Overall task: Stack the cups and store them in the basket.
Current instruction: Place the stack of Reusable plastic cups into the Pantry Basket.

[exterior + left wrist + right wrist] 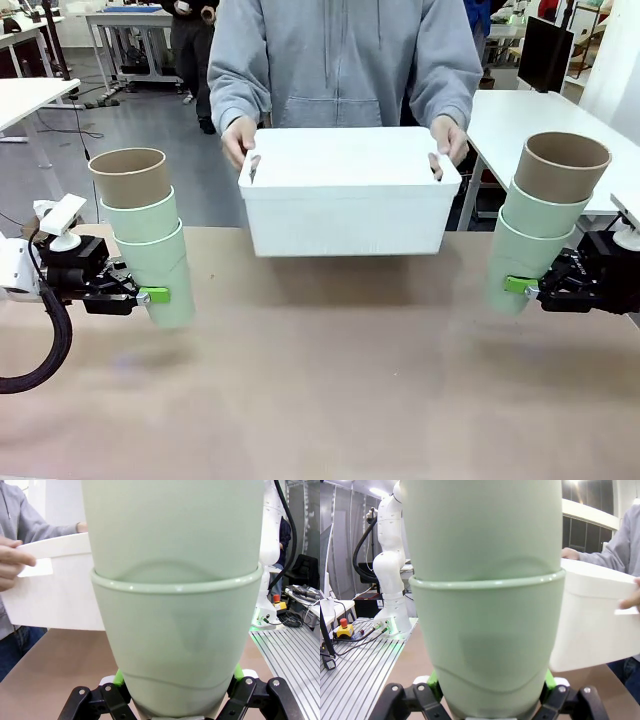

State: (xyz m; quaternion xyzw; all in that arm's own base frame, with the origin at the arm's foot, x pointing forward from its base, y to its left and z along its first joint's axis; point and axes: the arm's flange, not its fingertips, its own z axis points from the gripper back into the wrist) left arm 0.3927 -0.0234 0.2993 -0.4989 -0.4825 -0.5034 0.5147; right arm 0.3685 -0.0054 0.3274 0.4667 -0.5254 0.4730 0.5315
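My left gripper [150, 296] is shut on the bottom mint cup of a three-cup stack [150, 235], two mint green cups with a tan-brown cup [130, 177] on top, held just above the table at the left. At the right, my right gripper [520, 285] is shut on a matching stack [538, 225] topped by a brown cup [561, 166]. Each wrist view shows its own stack close up, the left one [175, 645] and the right one [487, 640]. A person holds the white basket [345, 205] by both ends above the table's far edge, between the two stacks.
The person's hands [238, 140] grip the basket's handles. The brown tabletop [330, 380] lies bare in front. White tables stand beyond at the left and right. The other white arm's base [387, 580] stands off the table's end.
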